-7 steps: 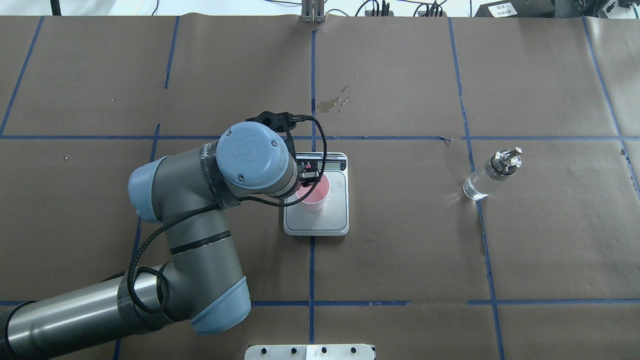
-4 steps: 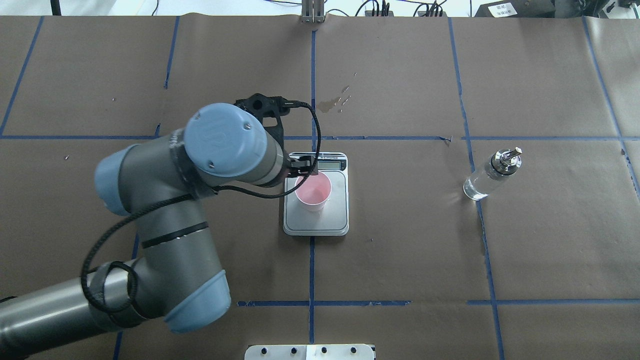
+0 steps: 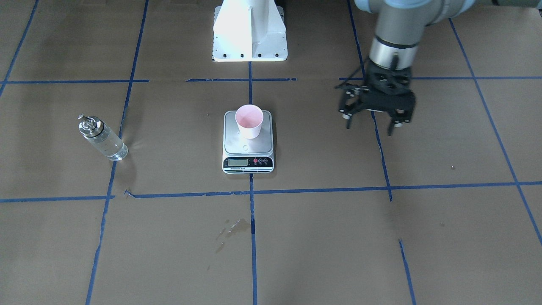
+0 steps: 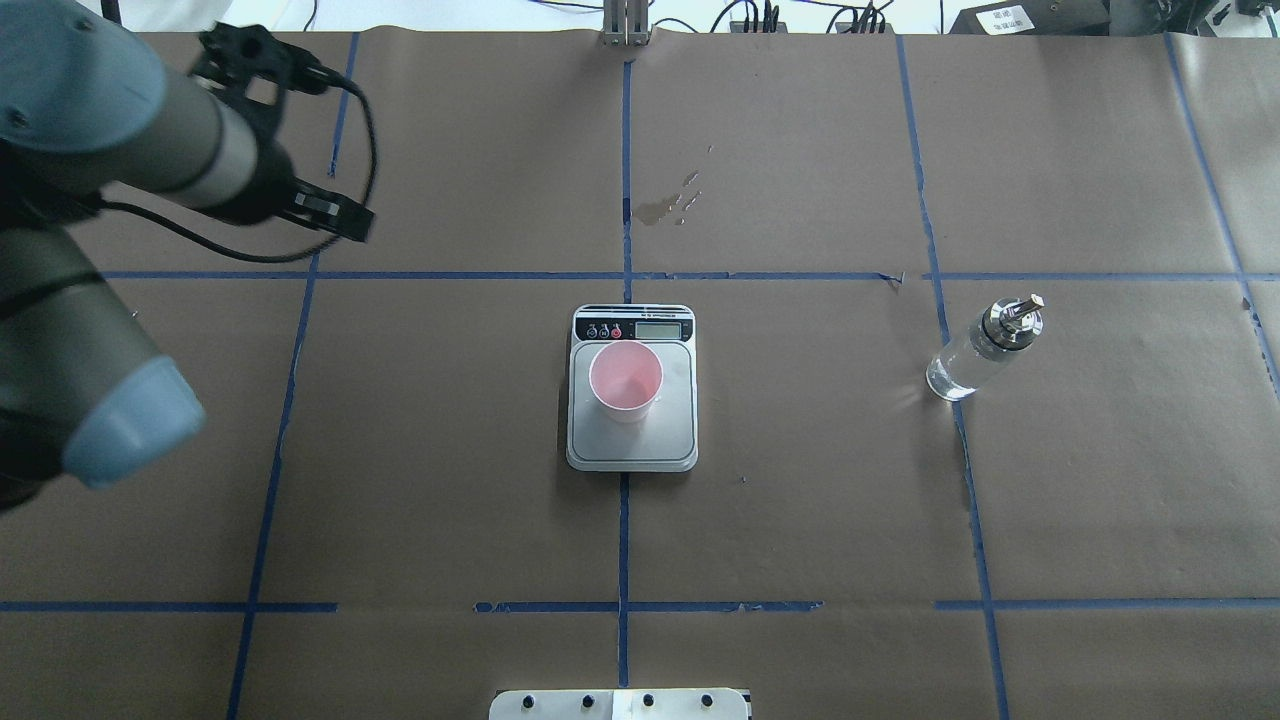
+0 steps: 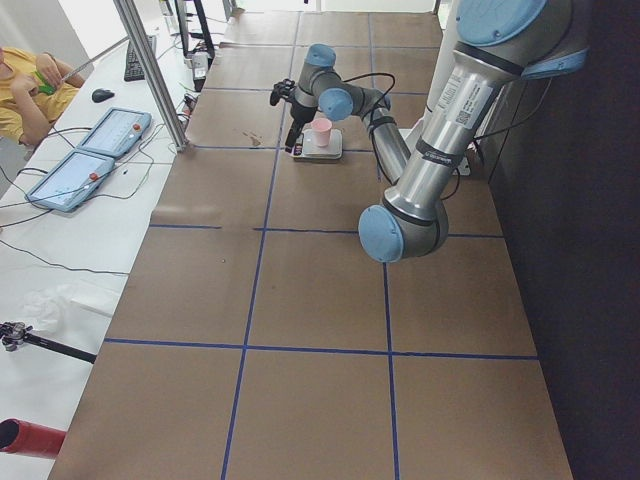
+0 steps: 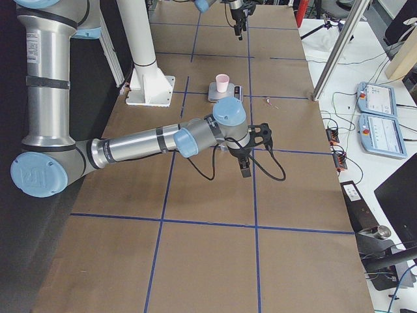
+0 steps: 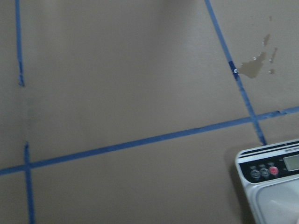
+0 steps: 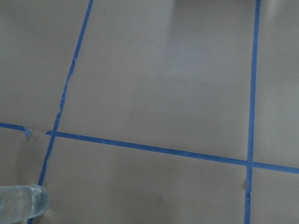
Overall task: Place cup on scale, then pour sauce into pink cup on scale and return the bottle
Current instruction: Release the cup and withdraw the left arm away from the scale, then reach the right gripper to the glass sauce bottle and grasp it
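The pink cup (image 4: 625, 378) stands upright on the scale (image 4: 676, 425) at the table's middle; it also shows in the front view (image 3: 250, 120) on the scale's plate (image 3: 237, 144). My left gripper (image 3: 372, 125) is open and empty, well off to the left of the scale, above bare table; the overhead view shows it too (image 4: 335, 215). The bottle (image 4: 982, 348) stands upright far right of the scale, with clear sauce inside (image 3: 108, 146). My right gripper (image 6: 245, 166) shows only in the exterior right view, so I cannot tell whether it is open or shut. The bottle's base (image 8: 21, 205) shows in the right wrist view.
A dried stain (image 4: 665, 205) marks the brown paper beyond the scale. The white robot base (image 3: 250, 34) stands on the robot's side. Blue tape lines cross the table. A metal post (image 6: 339, 45) and tablets (image 6: 378, 111) lie past the far edge.
My left gripper has left the cup and swung away to the left and toward the far side. The cup stays on the scale. The bottle has not moved.
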Controlling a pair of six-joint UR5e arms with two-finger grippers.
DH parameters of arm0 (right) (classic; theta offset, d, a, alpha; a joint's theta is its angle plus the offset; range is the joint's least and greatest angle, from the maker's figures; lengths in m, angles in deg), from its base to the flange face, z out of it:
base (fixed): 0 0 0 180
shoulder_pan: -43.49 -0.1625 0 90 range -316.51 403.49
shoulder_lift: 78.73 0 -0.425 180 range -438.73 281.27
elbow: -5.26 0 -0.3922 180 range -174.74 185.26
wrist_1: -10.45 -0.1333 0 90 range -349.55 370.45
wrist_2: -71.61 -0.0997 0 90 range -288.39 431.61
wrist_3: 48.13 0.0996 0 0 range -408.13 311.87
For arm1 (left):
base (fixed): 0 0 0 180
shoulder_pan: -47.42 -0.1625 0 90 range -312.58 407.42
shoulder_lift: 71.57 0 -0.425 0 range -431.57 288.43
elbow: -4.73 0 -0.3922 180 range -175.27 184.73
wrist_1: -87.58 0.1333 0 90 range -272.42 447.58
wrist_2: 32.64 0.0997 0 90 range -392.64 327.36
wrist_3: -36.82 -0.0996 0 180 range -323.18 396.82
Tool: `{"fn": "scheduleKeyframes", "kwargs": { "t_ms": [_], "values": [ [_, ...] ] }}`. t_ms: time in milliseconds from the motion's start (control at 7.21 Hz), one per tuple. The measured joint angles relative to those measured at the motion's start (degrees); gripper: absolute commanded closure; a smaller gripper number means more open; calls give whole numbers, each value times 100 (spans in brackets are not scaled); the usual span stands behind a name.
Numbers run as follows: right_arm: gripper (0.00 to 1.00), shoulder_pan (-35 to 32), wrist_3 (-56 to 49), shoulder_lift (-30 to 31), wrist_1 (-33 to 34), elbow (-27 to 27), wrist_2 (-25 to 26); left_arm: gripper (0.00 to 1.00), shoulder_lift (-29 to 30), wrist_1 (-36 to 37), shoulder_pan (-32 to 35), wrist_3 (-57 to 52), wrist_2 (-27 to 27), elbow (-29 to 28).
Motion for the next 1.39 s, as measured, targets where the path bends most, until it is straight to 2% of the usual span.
{"fn": "scheduleKeyframes", "kwargs": {
  "t_ms": [278, 555, 694, 833, 1110, 1249, 1388],
  "values": [
    [2, 694, 1376, 85, 1, 824, 222, 0, -480, -3, 1671, -2192, -701, -794],
    [0, 1721, 2669, 140, 3, 1559, 944, 0, -773, 5, 2857, -3768, -896, -1727],
    [0, 2414, 3198, 235, -22, 1855, 1580, 0, -981, 46, 3336, -4334, -1020, -1922],
    [0, 3206, 3683, 453, -302, 2042, 2402, 0, -1308, 46, 3613, -4592, -1388, -1987],
    [0, 4902, 4521, 1312, -1617, 2087, 4420, 0, -2119, -301, 3782, -4767, -2054, -1960],
    [0, 5632, 4795, 1520, -2068, 1882, 5438, 0, -2485, -540, 3807, -4894, -2163, -1942],
    [0, 6083, 4914, 1579, -2726, 1407, 6173, 0, -2750, -695, 3824, -5017, -2217, -1896]
  ]
}}
